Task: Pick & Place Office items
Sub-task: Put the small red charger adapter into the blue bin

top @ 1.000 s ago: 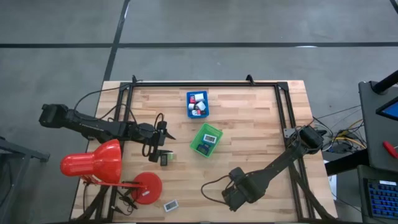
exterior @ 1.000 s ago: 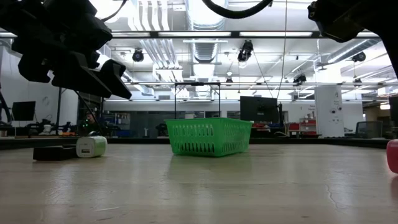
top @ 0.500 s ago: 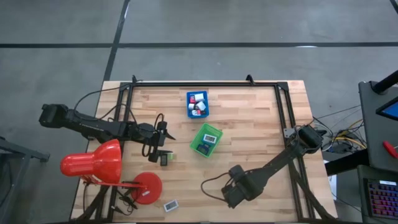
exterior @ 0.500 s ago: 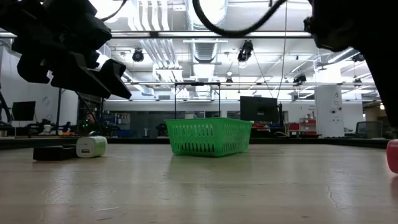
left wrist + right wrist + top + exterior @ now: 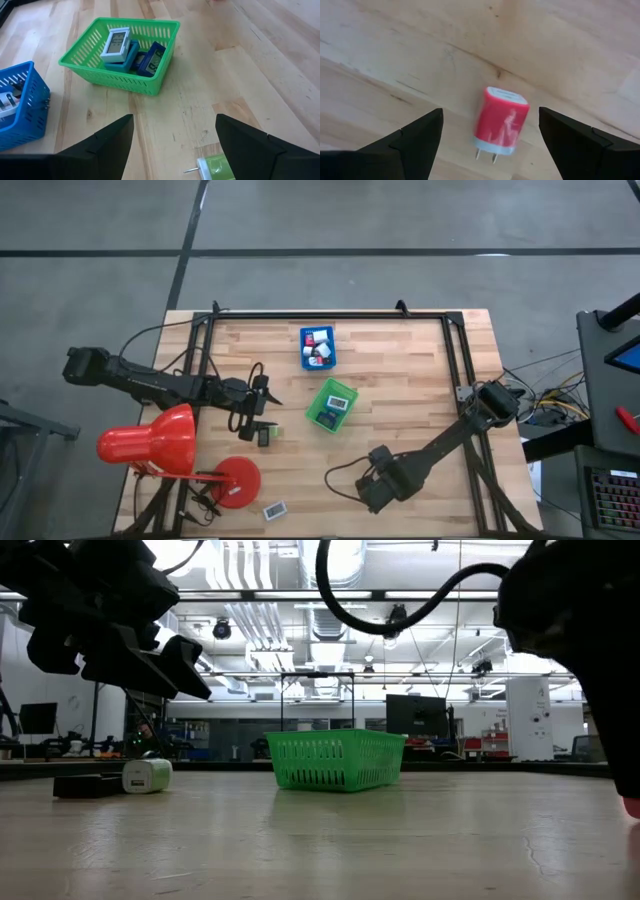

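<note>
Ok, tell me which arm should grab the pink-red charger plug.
Right. The right gripper hangs open directly over the pink-red charger, which lies between its fingers' line. The left gripper is open near the green-white plug, across the table.

You get even, bright overhead light on the table (image 5: 400, 380), with soft shadows. In the low view, ceiling lights (image 5: 340, 555) glare and both arms go silhouette-dark. The red charger (image 5: 500, 122) in your right wrist view looks motion-blurred.

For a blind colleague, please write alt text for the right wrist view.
A pink-red plug charger lies on the wooden table, prongs showing, untouched. The right gripper hangs above it, its two dark fingers spread open on either side.
</note>
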`<state>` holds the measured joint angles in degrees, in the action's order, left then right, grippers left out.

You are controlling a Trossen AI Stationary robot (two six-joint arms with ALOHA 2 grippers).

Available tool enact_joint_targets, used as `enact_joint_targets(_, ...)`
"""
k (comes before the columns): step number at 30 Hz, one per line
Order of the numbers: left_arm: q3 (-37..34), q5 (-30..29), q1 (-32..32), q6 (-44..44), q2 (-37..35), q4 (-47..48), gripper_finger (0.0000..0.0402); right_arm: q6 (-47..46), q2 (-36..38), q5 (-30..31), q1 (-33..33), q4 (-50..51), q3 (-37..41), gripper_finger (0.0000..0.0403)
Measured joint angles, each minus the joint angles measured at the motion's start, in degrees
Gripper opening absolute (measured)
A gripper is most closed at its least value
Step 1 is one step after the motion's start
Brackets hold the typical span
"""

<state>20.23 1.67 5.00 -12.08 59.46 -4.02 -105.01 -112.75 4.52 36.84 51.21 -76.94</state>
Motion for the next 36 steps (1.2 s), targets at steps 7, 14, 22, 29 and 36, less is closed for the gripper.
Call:
enact_joint_targets(7, 0.0, 0.0, 0.0, 0.0, 0.0, 0.0, 0.0284, 0.0, 0.0, 0.0, 0.0, -2.2, 1.6, 0.0302)
enact_joint_targets(14, 0.0, 0.0, 0.0, 0.0, 0.0, 0.0, 0.0284, 0.0, 0.0, 0.0, 0.0, -2.5, 2.0, 0.0262)
enact_joint_targets(22, 0.0, 0.0, 0.0, 0.0, 0.0, 0.0, 0.0284, 0.0, 0.0, 0.0, 0.0, -2.5, 2.0, 0.0177)
enact_joint_targets(29, 0.0, 0.0, 0.0, 0.3, 0.0, 0.0, 0.0284, 2.7, 0.1, 0.0, 0.0, -2.6, 2.1, 0.0121)
enact_joint_targets(36, 0.0, 0.0, 0.0, 0.5, 0.0, -0.1, 0.0284, 6.9, 0.1, 0.0, 0.0, -2.8, 2.2, 0.0121)
